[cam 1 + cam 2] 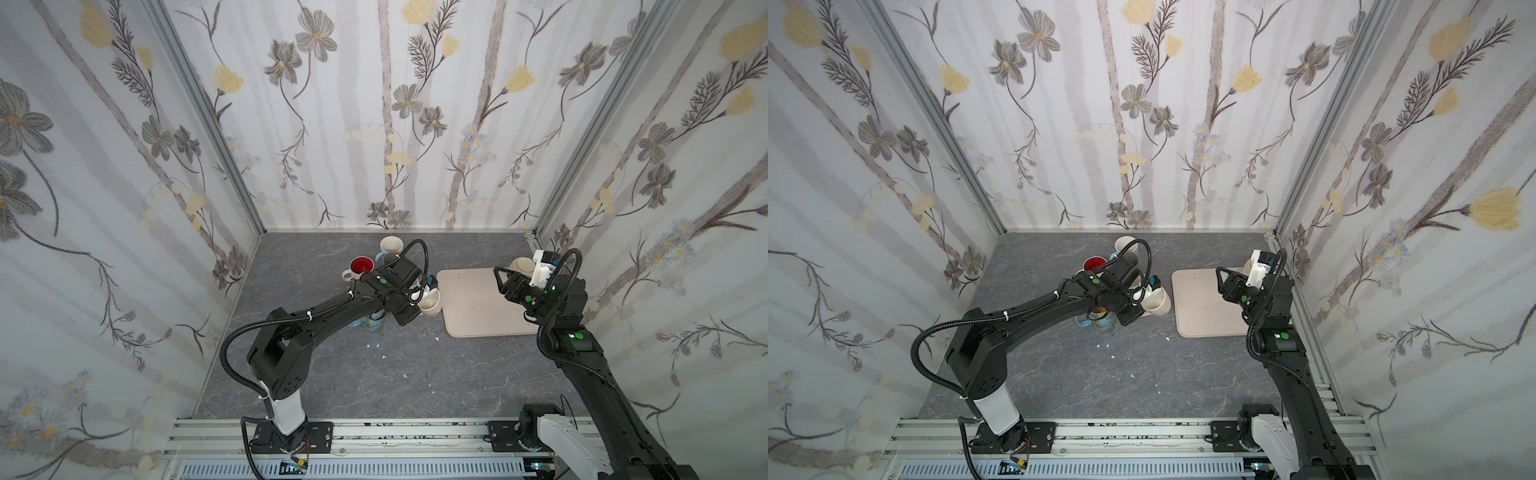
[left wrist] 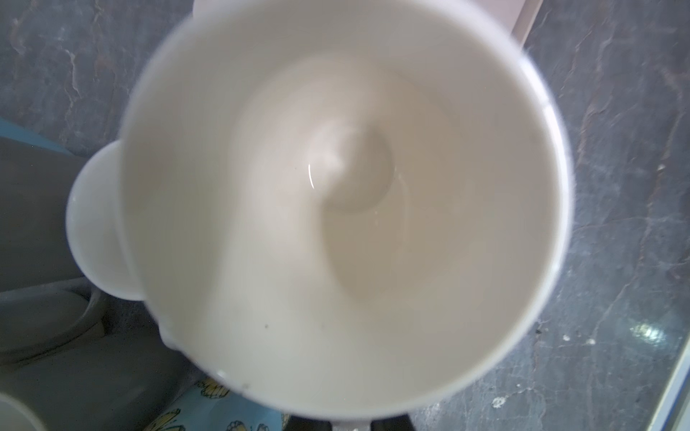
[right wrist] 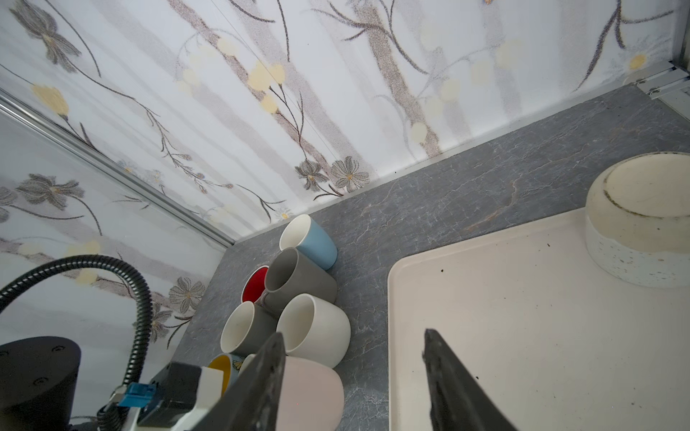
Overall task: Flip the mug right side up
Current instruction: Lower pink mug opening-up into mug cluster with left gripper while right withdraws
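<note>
Mug [image 1: 430, 306] upright beside tray [image 1: 469, 320] edge, left gripper [image 2: 353, 423] clamped on it, right gripper [image 3: 354, 336] spread above tray

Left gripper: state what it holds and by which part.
The left gripper is shut on the pale mug, pinching its rim wall, away from the handle. The right gripper holds nothing.

mug [image 1: 430, 305] | pale pink, cream inside | mouth up | just left of tray [image 1: 469, 299]
</note>
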Tool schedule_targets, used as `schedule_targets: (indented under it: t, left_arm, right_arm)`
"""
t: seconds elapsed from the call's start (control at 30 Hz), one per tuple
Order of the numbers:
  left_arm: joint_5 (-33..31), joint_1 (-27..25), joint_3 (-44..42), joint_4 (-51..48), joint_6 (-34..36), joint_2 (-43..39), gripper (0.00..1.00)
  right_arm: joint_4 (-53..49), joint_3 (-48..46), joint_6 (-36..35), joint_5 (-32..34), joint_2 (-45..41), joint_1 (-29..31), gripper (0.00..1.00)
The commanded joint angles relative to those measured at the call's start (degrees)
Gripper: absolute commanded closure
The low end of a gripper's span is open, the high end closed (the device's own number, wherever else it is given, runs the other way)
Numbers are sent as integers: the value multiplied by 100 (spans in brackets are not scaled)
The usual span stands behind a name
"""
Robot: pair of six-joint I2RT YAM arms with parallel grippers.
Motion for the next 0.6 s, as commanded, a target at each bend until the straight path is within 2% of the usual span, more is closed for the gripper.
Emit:
schedule_targets:
  t: [0.0, 0.23, 0.4, 0.57]
  left_arm:
    - [-599, -23, 173, -273, 298, 161, 100]
    - [-919, -29, 268, -375, 349, 392, 100]
    - [-1067, -28, 312, -390, 412, 504, 100]
    - [-1114, -24, 348, -454, 439, 622, 100]
  right_arm:
    - [227, -32, -4, -132, 33, -60, 41]
    - [163, -24, -196, -93, 228, -227, 41]
    - [-100, 267, -493, 543, 781, -380, 41]
    - [-367, 1007, -981, 1167, 1651, -508, 38]
